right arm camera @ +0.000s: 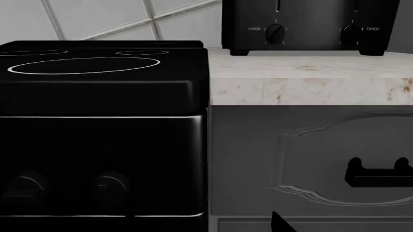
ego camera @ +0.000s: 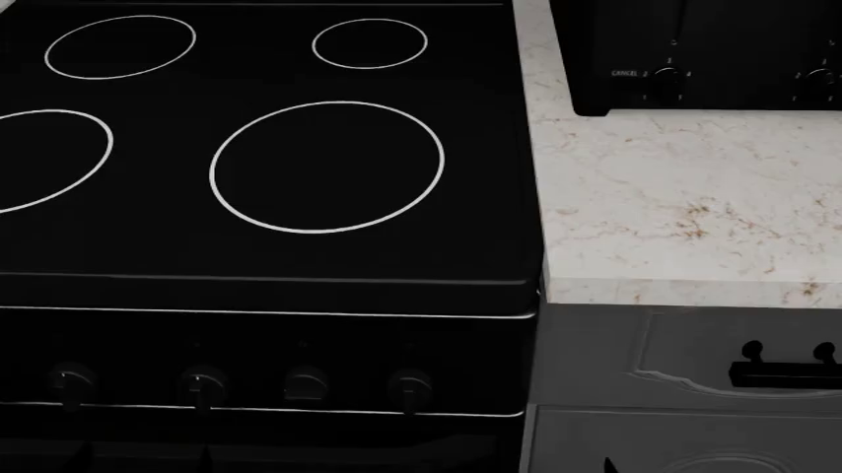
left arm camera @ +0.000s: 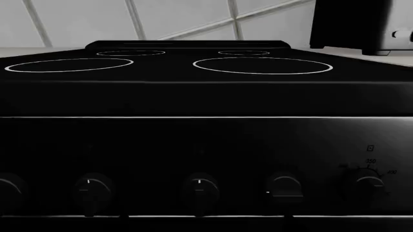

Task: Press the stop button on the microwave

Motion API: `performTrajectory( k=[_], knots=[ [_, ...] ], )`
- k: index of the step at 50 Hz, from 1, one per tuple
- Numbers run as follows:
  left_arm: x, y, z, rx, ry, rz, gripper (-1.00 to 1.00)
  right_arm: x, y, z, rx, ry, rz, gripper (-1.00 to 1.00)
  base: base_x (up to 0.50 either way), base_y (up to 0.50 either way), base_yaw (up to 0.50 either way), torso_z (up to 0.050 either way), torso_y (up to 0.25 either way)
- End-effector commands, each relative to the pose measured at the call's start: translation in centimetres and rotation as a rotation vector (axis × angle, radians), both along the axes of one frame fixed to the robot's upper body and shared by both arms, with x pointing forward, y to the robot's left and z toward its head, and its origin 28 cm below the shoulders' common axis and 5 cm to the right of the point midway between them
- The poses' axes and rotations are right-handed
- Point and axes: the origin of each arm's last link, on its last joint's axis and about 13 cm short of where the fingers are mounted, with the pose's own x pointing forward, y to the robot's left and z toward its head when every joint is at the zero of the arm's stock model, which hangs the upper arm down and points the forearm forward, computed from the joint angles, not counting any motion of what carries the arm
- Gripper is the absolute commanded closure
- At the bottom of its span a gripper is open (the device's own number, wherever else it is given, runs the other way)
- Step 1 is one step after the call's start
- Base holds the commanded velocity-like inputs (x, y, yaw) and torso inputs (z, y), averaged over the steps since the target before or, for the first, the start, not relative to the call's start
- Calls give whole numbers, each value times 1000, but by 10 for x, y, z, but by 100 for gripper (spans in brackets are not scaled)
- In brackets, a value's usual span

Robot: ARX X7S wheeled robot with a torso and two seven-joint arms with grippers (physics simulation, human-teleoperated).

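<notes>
The microwave and its stop button are out of view in all three views. My left gripper shows only as dark fingertips at the lower edge of the left wrist view and the head view; its wrist camera faces the black stove front (left arm camera: 193, 140) at the level of the knobs. Of my right gripper, only two dark fingertips show at the edge of the right wrist view, one in front of the stove and one in front of the grey cabinet (right arm camera: 310, 159). The tip by the cabinet also shows in the head view (ego camera: 610, 464) at the lower edge. Its jaws stand open.
A black glass cooktop (ego camera: 263, 148) with white burner rings fills the left. A row of knobs (ego camera: 306, 382) runs along the stove front. A marble counter (ego camera: 671, 197) lies to the right, with a black toaster (ego camera: 697, 54) at its back. A drawer handle (ego camera: 787, 372) sits below.
</notes>
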Motion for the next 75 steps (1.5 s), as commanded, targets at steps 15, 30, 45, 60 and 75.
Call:
performTrajectory(
  k=[15, 30, 45, 60, 75],
  knots=[
    [-17, 15, -13, 83, 59, 58, -100, 11, -2, 18, -30, -14, -20, -100, 0, 0, 0, 0, 0],
    [-37, 83, -120, 100, 355, 261, -100, 24, 5, 136, -107, -362, -34, -100, 0, 0, 0, 22, 27],
    [-130, 100, -157, 97, 940, 288, -100, 31, 10, 236, -81, -561, -35, -100, 0, 0, 0, 50, 68],
    [-146, 101, -160, 114, 1019, 310, -100, 86, 16, 330, -98, -567, -31, -100, 0, 0, 0, 50, 81],
    [-146, 101, -160, 114, 1019, 310, -100, 110, 25, 398, -92, -575, -80, -100, 0, 0, 0, 50, 81]
  ],
)
